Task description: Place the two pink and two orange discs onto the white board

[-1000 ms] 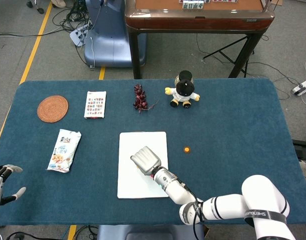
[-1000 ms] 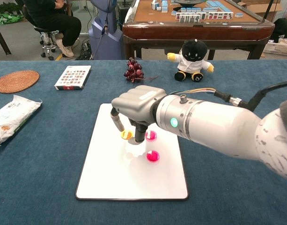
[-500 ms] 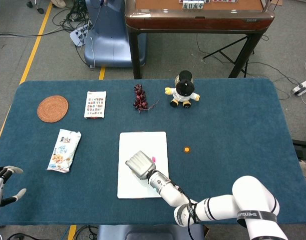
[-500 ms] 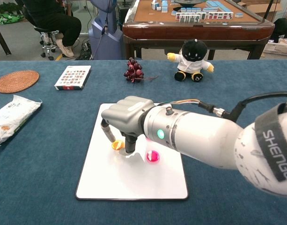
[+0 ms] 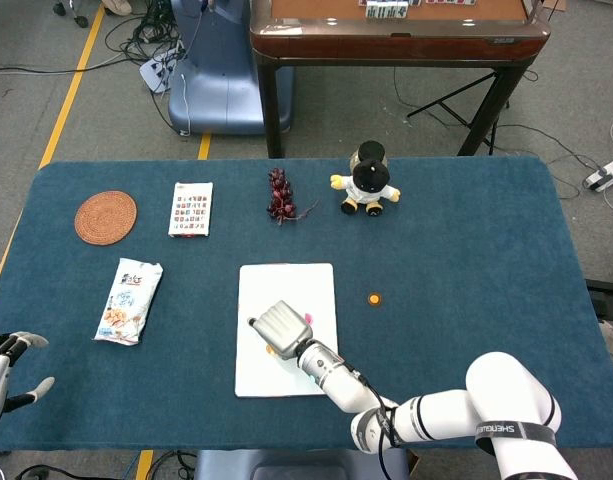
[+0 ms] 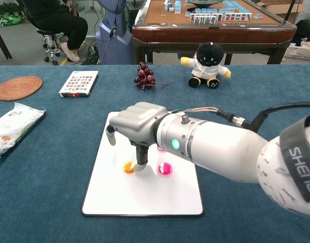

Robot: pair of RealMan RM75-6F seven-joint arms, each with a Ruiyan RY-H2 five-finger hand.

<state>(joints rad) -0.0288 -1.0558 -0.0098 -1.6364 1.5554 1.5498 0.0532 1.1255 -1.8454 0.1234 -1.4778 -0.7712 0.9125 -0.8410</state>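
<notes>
right robot hand [image 6: 139, 124]: grey, matte shell, blocky back; darker grey fingers [image 6: 141, 156] with rounded tips
right forearm [image 6: 215, 147]: glossy white cylinder, silver-grey collar next to the right robot hand
indicator: small green light on that collar
cables: thin orange and black leads running along the top of the right forearm
marking: dark band with white letters "SHENG" near the elbow
left robot hand [image 5: 4, 365]: silver-grey and black, pale fingertips; only partly in the head view
</notes>
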